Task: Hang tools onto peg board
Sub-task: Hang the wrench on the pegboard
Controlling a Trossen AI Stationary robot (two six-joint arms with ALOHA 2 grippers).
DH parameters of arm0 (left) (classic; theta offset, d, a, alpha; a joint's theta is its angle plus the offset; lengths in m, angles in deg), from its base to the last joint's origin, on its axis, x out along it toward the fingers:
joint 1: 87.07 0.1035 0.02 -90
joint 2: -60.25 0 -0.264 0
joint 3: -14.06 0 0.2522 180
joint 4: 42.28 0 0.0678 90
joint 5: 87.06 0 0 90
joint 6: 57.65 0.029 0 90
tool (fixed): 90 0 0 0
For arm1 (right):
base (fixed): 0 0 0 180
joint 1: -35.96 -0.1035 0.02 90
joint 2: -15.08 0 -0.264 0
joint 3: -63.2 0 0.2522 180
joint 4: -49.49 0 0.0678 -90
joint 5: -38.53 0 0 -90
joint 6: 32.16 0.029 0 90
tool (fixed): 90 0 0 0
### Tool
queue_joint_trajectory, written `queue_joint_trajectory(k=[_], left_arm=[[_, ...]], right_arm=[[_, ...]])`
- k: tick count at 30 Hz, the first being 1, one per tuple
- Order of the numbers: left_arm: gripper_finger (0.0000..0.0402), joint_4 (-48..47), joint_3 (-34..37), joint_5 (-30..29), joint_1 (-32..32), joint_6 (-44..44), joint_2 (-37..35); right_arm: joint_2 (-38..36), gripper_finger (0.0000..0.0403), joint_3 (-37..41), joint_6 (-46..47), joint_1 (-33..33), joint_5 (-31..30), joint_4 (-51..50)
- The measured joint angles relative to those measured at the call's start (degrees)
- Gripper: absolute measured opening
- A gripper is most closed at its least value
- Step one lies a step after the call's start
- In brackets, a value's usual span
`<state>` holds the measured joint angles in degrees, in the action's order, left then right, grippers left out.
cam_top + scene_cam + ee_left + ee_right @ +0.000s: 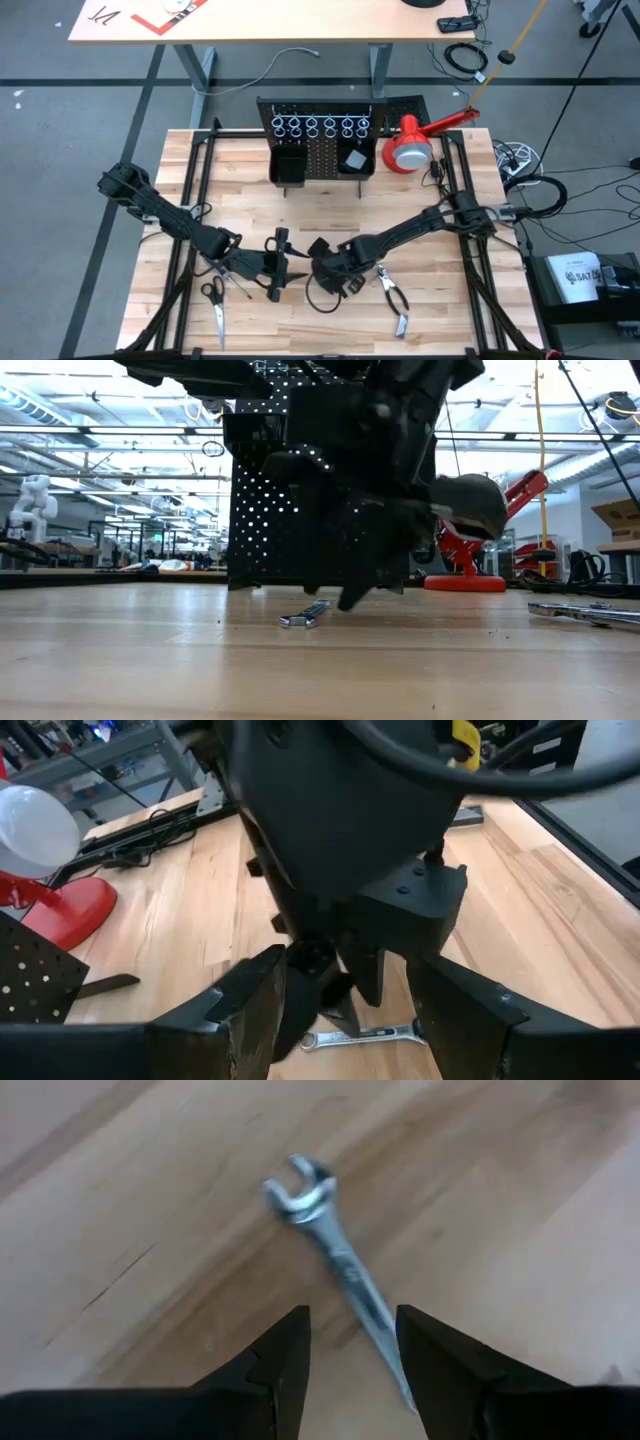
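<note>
Two dark robot arms meet low over the middle of a pale wooden surface point(330, 200). The right gripper point(350, 1342) hangs just above a silver open-ended wrench point(340, 1260) that lies flat on the wood; its two dark fingers point(275, 1365) stand moderately parted, one on each side of the wrench's shaft, and nothing is held between them. The left gripper point(345, 1010) faces the right arm from close by, its fingers point(250, 1010) spread wide and empty, with the same wrench point(365, 1037) lying on the wood between them and the right gripper.

At the far edge of the surface stands the black perforated peg board point(320, 140), upright, with a row of silver rings point(320, 126) along its top and two black box bins point(290, 166) below. A red-and-white lamp point(415, 145) sits just beside the board on the right arm's side.

Black-handled scissors point(215, 300) lie near the left arm, toward the near edge. Black-handled pliers point(393, 296) lie near the right arm, well apart from the board.
</note>
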<state>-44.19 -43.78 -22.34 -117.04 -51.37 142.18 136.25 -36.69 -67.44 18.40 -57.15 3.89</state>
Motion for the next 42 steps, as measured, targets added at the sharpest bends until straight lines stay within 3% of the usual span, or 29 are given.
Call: queue_joint_trajectory(k=[9,14,24,31,36,42], left_arm=[[0.0218,1.43,0.00,-0.04,-0.07,-0.04,0.00],[0.0218,2.44,0.00,-0.03,-0.07,0.03,0.00],[0.0218,2.73,0.00,-0.85,-0.02,0.16,-0.04],[0.0218,2.86,0.00,-0.70,-0.07,0.24,-0.12],[0.0218,2.91,0.00,-0.70,0.00,0.53,-0.26],[0.0218,4.32,0.00,-0.71,0.00,0.52,-0.35]], right_arm=[[1.52,0.0146,-0.08,-3.69,-0.02,0.07,5.40],[1.59,0.0136,-0.08,-4.37,0.15,3.63,5.86],[3.03,0.0058,-0.31,3.67,1.27,10.42,3.84],[2.91,0.0018,-2.28,5.23,0.18,7.94,2.46],[3.11,0.0034,-5.24,1.76,-0.24,7.64,3.30],[3.33,0.0094,-5.47,1.57,0.00,9.05,3.81]])
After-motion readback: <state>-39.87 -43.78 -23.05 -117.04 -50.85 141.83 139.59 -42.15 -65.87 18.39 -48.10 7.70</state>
